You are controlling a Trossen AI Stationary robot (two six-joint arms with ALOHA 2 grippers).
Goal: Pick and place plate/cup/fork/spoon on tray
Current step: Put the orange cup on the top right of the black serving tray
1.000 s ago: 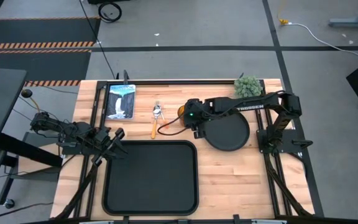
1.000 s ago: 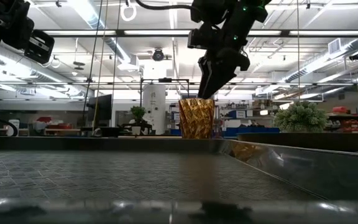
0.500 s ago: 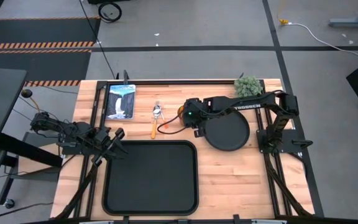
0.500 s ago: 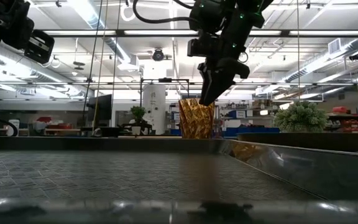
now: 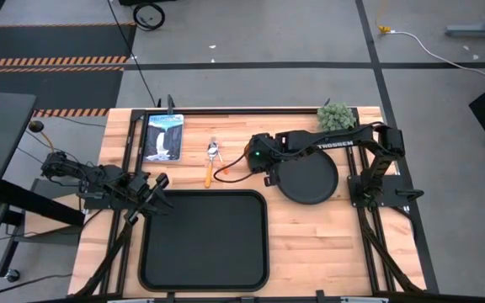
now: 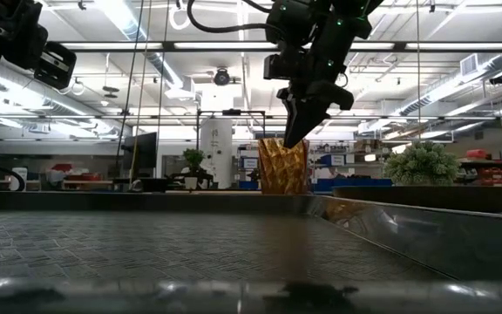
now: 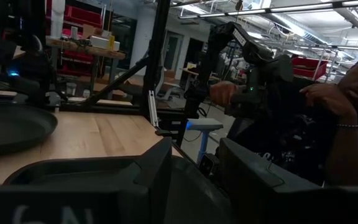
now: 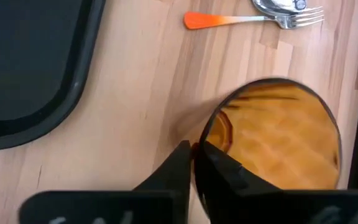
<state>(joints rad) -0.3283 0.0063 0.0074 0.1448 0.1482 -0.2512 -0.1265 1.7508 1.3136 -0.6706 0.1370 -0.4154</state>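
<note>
The amber cup (image 8: 278, 140) stands upright on the wood between the fork and the plate, and is also in the low view (image 6: 283, 166). My right gripper (image 8: 194, 155) is shut on its rim and covers most of it from above (image 5: 258, 156). The round black plate (image 5: 310, 178) lies flat on the table to the cup's right. The black tray (image 5: 205, 240) lies near the table's front edge. The orange-handled fork (image 5: 208, 172) and the spoon (image 5: 215, 151) lie to the left of the cup. My left gripper (image 5: 154, 189) waits open at the tray's far left corner. My right gripper holds the cup by its rim (image 8: 209, 138), on the side nearest the arm, one finger inside the cup and one outside. The fingers come from above, pointing down (image 6: 296, 131). The cup stays upright; the tray's rim hides its foot in the low view.
A picture card (image 5: 163, 136) lies at the far left and a small green plant (image 5: 334, 116) stands at the far right. Bare wood shows to the right of the tray. In the left wrist view a person (image 7: 347, 99) sits beyond the table.
My right gripper's fingers have closed onto the cup's rim, after standing open over it. The cup has slid slightly toward the table's right and still stands upright.
</note>
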